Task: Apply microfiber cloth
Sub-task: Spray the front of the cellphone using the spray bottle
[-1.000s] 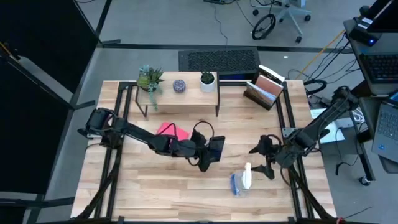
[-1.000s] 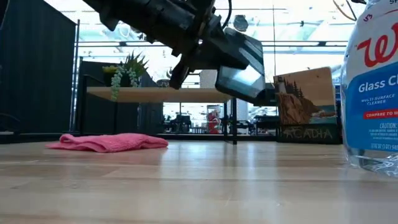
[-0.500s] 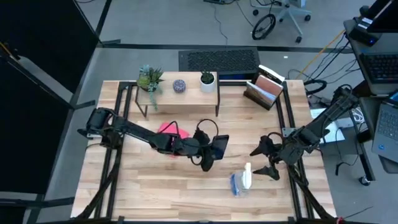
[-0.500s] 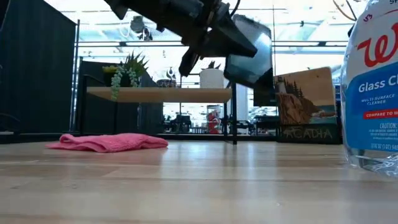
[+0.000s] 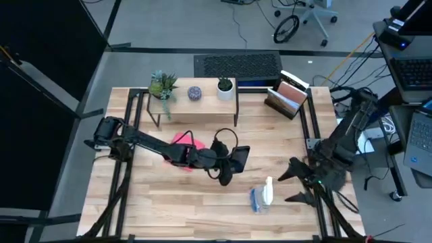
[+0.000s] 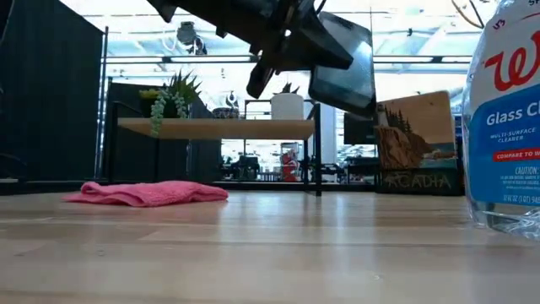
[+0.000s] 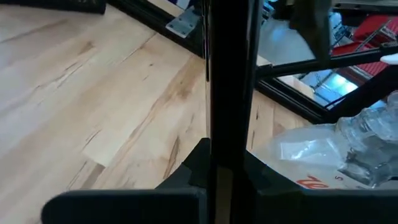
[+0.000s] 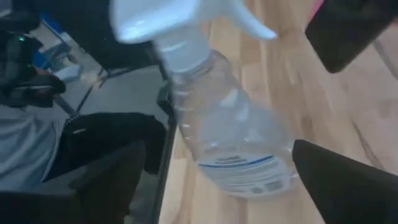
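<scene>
Pincer of the left arm point(image 5: 227, 164) hung above the middle of the wooden worktop point(image 5: 169, 202), its fingers clamped on the flat faces of a black smartphone point(image 5: 237, 158) held clear of the surface; from table height the phone point(image 6: 343, 63) showed tilted, well above the wood. The microfiber cloth point(image 5: 183, 143) lay crumpled on the worktop behind that arm, partly hidden by it from above; seen level, the pink heap point(image 6: 148, 193) rested flat on the boards, touched by neither pincer. A clear spray bottle with a white trigger head point(image 5: 264, 194) stood toward the front of the worktop, between the two arms. The right pincer point(image 5: 300, 186) sat near the right edge, just beside the bottle and apart from it, its two fingers spread wide with nothing between them. At the back, a low shelf point(image 5: 196, 101) carried small potted plants.
</scene>
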Controlling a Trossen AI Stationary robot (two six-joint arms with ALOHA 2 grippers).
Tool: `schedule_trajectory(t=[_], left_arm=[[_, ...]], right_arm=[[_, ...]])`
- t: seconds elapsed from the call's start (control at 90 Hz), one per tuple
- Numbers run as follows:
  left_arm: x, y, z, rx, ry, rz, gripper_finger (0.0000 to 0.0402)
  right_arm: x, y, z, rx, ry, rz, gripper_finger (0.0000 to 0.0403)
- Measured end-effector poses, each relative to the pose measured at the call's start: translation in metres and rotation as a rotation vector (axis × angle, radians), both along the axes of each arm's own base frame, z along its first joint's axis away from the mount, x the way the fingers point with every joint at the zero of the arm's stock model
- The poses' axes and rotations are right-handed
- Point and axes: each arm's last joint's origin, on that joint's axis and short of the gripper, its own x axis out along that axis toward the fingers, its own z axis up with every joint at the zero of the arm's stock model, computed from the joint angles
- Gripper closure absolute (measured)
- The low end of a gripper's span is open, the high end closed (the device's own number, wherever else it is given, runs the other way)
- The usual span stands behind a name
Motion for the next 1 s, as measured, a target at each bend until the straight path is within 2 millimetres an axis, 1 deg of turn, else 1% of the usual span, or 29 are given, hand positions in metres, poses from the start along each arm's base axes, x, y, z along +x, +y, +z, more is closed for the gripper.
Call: schedule_trajectory(t=[0.111, 0.178, 0.267, 0.356, 0.644, 0.844, 1.0], left_arm=[[0.0, 0.0, 0.0, -0.001, -0.001, 0.001, 0.0389], [0.0, 0.001, 0.0, -0.001, -0.003, 0.002, 0.0388], [0.001, 0.002, 0.001, -0.003, -0.009, 0.004, 0.0388], [0.001, 0.004, 0.001, -0.004, -0.012, 0.01, 0.0387], [0.005, 0.008, 0.008, -0.013, -0.046, 0.014, 0.0386], [0.008, 0.011, 0.014, -0.009, -0.063, 0.017, 0.0385], [0.009, 0.014, 0.017, -0.011, -0.072, 0.022, 0.0385]], right_arm=[[-0.007, 0.011, -0.005, -0.129, -0.106, -0.072, 0.0012], [-0.004, 0.016, -0.008, -0.227, -0.161, -0.117, 0.0012], [0.003, 0.022, -0.01, -0.295, -0.2, -0.139, 0.0012], [0.01, 0.028, -0.01, -0.315, -0.226, -0.141, 0.0012], [0.021, 0.05, -0.012, -0.329, -0.303, -0.121, 0.0012], [0.028, 0.051, -0.015, -0.396, -0.334, -0.215, 0.0012], [0.038, 0.052, -0.018, -0.388, -0.331, -0.244, 0.0012]])
